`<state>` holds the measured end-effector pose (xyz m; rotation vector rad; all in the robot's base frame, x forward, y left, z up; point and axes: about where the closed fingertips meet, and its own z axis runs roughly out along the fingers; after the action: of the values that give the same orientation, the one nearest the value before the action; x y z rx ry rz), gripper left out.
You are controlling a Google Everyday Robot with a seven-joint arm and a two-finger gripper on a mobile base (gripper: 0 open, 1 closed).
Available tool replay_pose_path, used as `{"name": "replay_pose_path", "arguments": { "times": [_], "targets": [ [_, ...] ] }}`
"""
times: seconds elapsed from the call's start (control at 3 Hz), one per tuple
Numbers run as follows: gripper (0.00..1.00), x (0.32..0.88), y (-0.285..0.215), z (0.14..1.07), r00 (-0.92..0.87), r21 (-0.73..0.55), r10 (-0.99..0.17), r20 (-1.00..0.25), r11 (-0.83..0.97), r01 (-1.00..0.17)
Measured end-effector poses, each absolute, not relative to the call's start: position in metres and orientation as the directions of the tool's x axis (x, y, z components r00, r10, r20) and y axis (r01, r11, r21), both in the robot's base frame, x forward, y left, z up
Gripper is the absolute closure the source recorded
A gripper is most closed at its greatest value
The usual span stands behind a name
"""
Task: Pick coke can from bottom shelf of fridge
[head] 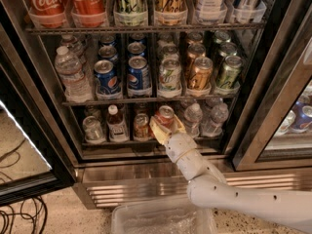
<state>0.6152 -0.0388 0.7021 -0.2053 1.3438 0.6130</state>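
Inside the open fridge (126,189), at the bottom shelf (112,143), my pincer (166,127) pinched the coke can (165,113) from both sides.

The coke can (165,114), small and red with a silver top and pull tab, was seen held tilted just above the bottom shelf (102,143), near that shelf's front edge and right of its middle. The shelf was the lowest dark wire rack of the steel fridge (131,191). The gripper (166,126) was placed against the can's front, just above the shelf's edge.
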Motion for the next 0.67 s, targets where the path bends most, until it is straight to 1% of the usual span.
{"name": "replay_pose_path", "arguments": {
  "times": [0.33, 0.67],
  "targets": [
    [1.00, 0.599, -0.029, 0.703, 0.068, 0.228, 0.319, -0.945, 0.797, -0.560],
    [1.00, 0.568, -0.014, 0.712, 0.027, 0.268, 0.359, -0.933, 0.742, -0.614]
  ]
}}
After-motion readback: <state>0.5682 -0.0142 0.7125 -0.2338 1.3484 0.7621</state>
